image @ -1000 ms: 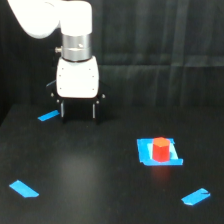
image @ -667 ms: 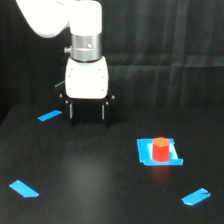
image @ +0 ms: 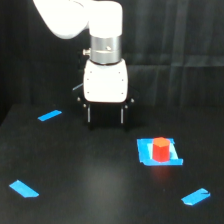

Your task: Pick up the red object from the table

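While my gripper hangs with fingers spread and nothing between them, the red object sits on the blue square patch at its 4 o'clock, well apart.

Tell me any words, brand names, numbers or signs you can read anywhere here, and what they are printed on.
None can be read: no text shows on the white tool, the red object, the blue square patch, the blue tape strips or the table.
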You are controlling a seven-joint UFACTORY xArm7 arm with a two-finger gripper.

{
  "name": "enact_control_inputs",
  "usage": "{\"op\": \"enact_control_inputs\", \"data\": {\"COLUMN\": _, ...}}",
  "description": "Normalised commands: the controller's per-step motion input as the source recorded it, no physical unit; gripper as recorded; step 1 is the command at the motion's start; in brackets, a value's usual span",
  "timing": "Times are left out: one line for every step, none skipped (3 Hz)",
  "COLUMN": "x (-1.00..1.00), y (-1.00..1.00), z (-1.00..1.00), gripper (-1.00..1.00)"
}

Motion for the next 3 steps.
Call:
{"op": "enact_control_inputs", "data": {"x": 0.88, "y": -0.64, "z": -0.27, "gripper": 1.0}}
{"op": "enact_control_inputs", "data": {"x": 0.93, "y": -0.72, "z": -0.08, "gripper": 1.0}}
{"op": "enact_control_inputs", "data": {"x": 0.71, "y": -0.83, "z": 0.16, "gripper": 1.0}}
